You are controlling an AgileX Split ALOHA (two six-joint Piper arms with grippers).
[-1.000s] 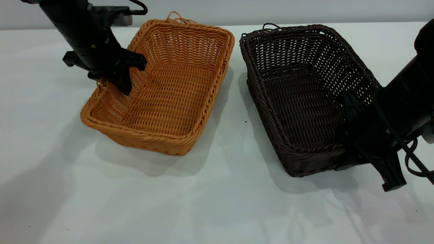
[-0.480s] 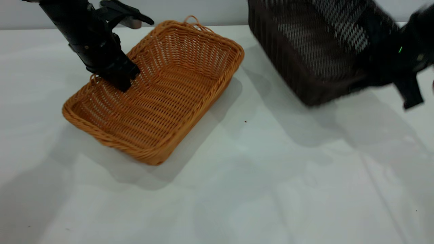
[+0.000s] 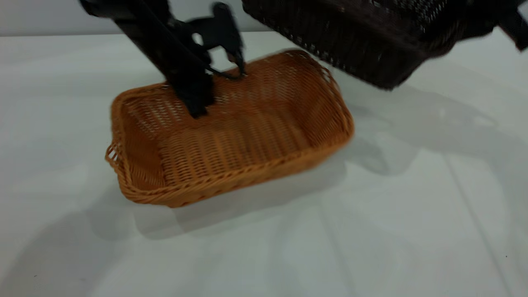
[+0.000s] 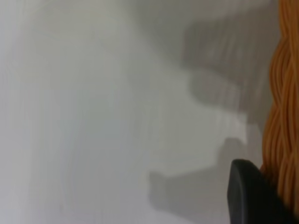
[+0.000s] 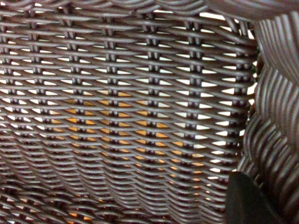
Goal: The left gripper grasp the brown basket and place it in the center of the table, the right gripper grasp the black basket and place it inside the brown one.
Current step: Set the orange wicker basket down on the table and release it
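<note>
The orange-tan woven brown basket [image 3: 231,132] sits mid-table [image 3: 412,231], its far long braided rim clamped by the left gripper [image 3: 198,97]. The dark, open-weave black basket [image 3: 350,37] hangs tilted in the air above its far right corner, held by the right gripper, which is partly hidden in the exterior view

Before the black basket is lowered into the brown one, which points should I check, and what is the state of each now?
1. Left hand holds the brown basket at its far long rim: ok.
2. Brown basket near the centre of the table: ok, roughly.
3. Brown basket at rest: not ok, it looks blurred.
4. Black basket lifted clear of the table: ok.
5. Black basket over the brown one: not ok, it hangs toward the far right end.
6. Right hand's grip on the black basket: cannot tell, it is partly hidden.
</note>
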